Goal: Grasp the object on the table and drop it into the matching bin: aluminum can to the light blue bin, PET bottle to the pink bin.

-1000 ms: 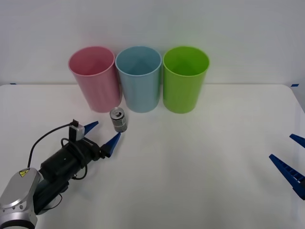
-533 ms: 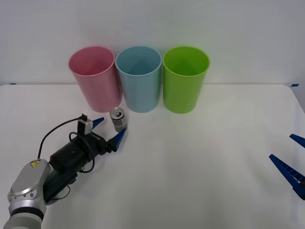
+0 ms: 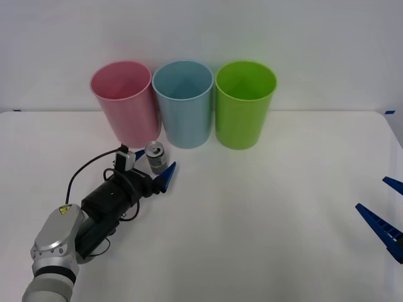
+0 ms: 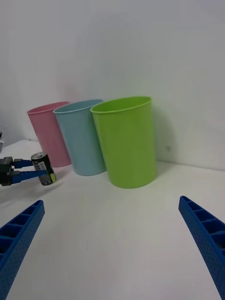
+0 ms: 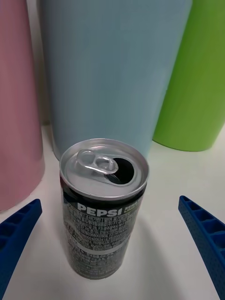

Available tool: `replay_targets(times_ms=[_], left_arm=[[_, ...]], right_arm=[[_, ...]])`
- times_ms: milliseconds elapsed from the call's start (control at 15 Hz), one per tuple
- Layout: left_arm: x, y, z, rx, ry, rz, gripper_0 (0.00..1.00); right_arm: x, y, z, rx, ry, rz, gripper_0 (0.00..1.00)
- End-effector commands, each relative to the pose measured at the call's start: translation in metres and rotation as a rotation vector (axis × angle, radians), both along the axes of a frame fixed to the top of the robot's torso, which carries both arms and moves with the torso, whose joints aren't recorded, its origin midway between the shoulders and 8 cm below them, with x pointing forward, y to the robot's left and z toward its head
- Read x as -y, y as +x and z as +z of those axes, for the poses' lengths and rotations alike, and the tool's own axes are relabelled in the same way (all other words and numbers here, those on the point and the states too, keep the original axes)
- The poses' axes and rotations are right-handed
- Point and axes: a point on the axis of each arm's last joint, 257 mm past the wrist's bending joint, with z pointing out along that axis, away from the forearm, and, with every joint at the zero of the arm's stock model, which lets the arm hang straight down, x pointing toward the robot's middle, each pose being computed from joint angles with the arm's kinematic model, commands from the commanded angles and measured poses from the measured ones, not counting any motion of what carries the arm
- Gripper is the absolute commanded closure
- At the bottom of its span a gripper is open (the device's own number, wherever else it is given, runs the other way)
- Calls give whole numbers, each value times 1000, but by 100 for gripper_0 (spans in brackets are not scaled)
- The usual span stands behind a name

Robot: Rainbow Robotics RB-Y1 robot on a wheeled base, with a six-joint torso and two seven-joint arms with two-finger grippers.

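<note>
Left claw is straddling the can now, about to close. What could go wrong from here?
1. The aluminum can stands upright between the open left claw fingers, which aren't touching it; an off-centre close could tip it.
2. The can is already opened, so any leftover liquid might spill on the table if it falls.
3. The pink bin and light blue bin stand close behind; the lift may clip a rim.
The right claw waits at the table's right side.

a tall, round lime green bin (image 3: 245,104) stands upright at the right end of the row of three cups near the far edge, its side close beside its neighbour, with a plain white wall (image 3: 201,28) behind it.
</note>
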Motion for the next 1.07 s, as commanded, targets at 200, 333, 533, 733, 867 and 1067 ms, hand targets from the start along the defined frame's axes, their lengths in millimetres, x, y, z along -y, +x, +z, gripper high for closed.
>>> replay_targets(times_ms=[200,333,533,733,867,1067], left_arm=[[1,6,1,1,22,18,0],[2,7,0,0,27,20,0],[3,7,-1,0,34,22,0],[3,9,0,3,41,30,69],[0,12,-2,2,59,52,100],[2,12,-3,9,78,46,100]], right_arm=[[0,0,0,0,0,0,0],[0,0,0,0,0,0,0],[0,0,0,0,0,0,0],[0,0,0,0,0,0,0],[0,0,0,0,0,0,0],[0,0,0,0,0,0,0]])
